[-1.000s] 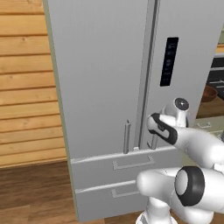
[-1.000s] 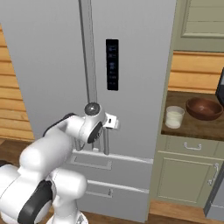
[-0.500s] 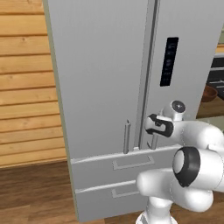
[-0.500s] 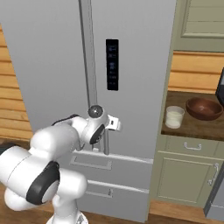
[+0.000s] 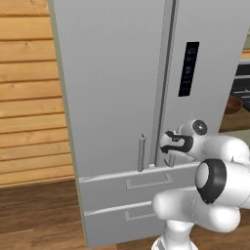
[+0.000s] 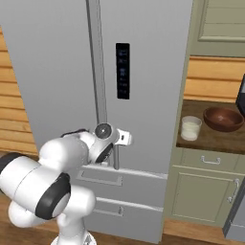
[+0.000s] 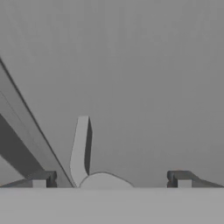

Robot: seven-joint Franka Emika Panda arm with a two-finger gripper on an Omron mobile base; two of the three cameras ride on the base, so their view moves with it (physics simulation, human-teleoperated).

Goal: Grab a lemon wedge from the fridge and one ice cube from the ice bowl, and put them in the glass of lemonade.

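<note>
The grey fridge (image 5: 112, 88) stands shut in front of me, so the lemon wedge is hidden. My gripper (image 5: 169, 141) is open, right at the upper end of the right door's bar handle (image 6: 116, 160). In the hand view that handle (image 7: 80, 148) rises between the fingertips, nearer the left one (image 7: 41, 179), and nothing is gripped. The left door's handle (image 5: 141, 154) stands free beside it. The glass of lemonade (image 6: 190, 128) sits on the wooden counter to the fridge's right. No ice cube can be made out.
A brown bowl (image 6: 222, 118) sits on the counter (image 6: 210, 141) behind the glass, with beige cabinet drawers (image 6: 206, 160) under it. The fridge has two bottom drawers (image 5: 127, 183) and a black panel (image 6: 123, 71). Wood-panelled wall (image 5: 29, 97) lies to the left.
The gripper has moved left, closer to the fridge door and its right handle, staying open. The elbow has swung forward.
</note>
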